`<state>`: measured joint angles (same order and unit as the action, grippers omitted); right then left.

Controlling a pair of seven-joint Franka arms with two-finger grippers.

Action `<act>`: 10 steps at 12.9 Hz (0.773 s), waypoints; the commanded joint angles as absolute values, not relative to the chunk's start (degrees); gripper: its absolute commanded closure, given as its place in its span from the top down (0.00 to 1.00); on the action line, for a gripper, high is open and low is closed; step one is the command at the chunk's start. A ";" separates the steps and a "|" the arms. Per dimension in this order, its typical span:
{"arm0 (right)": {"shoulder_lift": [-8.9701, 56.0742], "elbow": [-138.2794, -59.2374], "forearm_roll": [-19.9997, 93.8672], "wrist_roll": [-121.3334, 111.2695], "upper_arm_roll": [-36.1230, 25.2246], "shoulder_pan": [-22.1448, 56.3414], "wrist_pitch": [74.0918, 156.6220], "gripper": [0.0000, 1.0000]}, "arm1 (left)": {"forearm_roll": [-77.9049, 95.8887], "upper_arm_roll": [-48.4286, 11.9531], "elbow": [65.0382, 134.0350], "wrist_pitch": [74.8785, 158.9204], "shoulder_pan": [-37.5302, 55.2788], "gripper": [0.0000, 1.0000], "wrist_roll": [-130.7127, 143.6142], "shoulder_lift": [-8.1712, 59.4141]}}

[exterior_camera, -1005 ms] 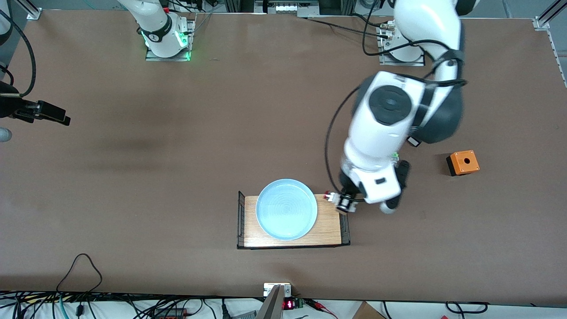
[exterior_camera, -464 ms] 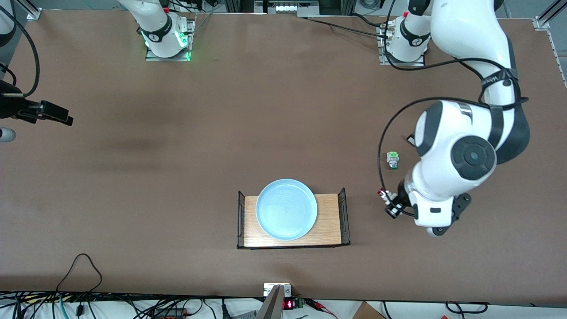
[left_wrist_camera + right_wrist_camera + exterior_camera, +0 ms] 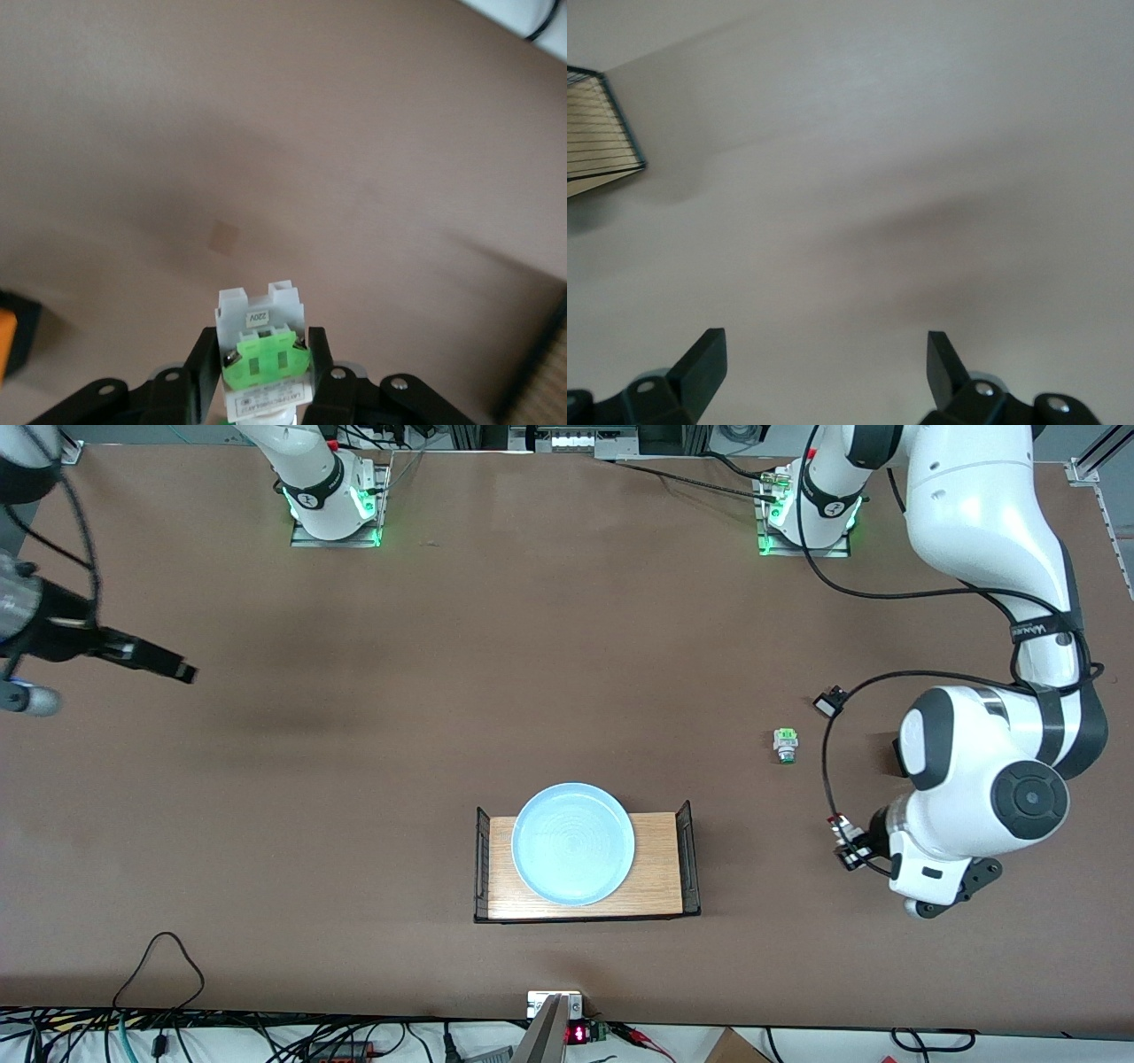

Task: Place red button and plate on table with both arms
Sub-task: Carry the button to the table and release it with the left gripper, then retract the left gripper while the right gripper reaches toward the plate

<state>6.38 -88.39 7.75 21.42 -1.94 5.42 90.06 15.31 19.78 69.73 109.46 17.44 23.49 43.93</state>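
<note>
- I see the plate (image 3: 573,843) on the tray (image 3: 660,886), which sits on the table (image 3: 354,797) near the front camera, midway between the two arms' ends.
- My left gripper (image 3: 843,843) holds the red button (image 3: 838,833) over bare table, toward the left arm's end from the tray.
- A second switch (image 3: 785,745) stands farther from the camera than the tray.
- My right gripper (image 3: 182,671) hangs over the right arm's end.

Matte brown tabletop (image 3: 496,646) fills the front view; tangled black cables (image 3: 221,1036) along its near edge, aluminium frame corners (image 3: 1085,465) at top.
</note>
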 commanded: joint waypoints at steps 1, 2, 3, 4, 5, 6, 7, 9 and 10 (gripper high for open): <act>7.03 -87.28 7.82 33.79 -2.20 12.98 90.44 1.00 | 21.51 19.42 77.15 113.72 13.99 0.00 6.83 42.10; 8.16 -87.19 7.65 37.58 -2.28 16.31 91.66 1.00 | 23.01 19.42 78.21 114.60 12.23 0.00 1.90 42.19; 8.43 -87.10 7.39 40.58 -2.29 18.78 93.76 1.00 | 24.25 19.42 79.53 115.74 11.17 0.00 -2.77 42.62; 9.13 -87.10 7.38 42.61 -2.20 20.11 95.00 1.00 | 24.52 19.42 80.85 117.41 10.21 0.00 -6.12 42.89; 9.66 -87.01 7.38 44.63 -2.28 21.78 95.44 1.00 | 24.52 19.42 82.08 120.29 9.50 0.00 -8.33 43.76; 10.54 -86.84 7.47 46.65 -2.20 23.19 96.41 1.00 | 24.52 19.42 82.96 122.06 9.32 0.01 -10.09 44.38; 11.24 -86.92 7.47 49.37 -2.20 24.68 98.24 1.00 | 25.13 19.34 83.14 122.86 8.88 0.01 -12.28 45.34; 13.17 -86.84 7.47 55.43 -2.20 27.85 101.32 1.00 | 29.43 19.34 83.32 126.54 9.31 0.02 -15.46 48.15; 14.31 -86.84 7.47 58.94 -2.20 29.78 103.60 1.00 | 29.44 19.34 83.32 127.52 9.49 0.04 -15.56 48.95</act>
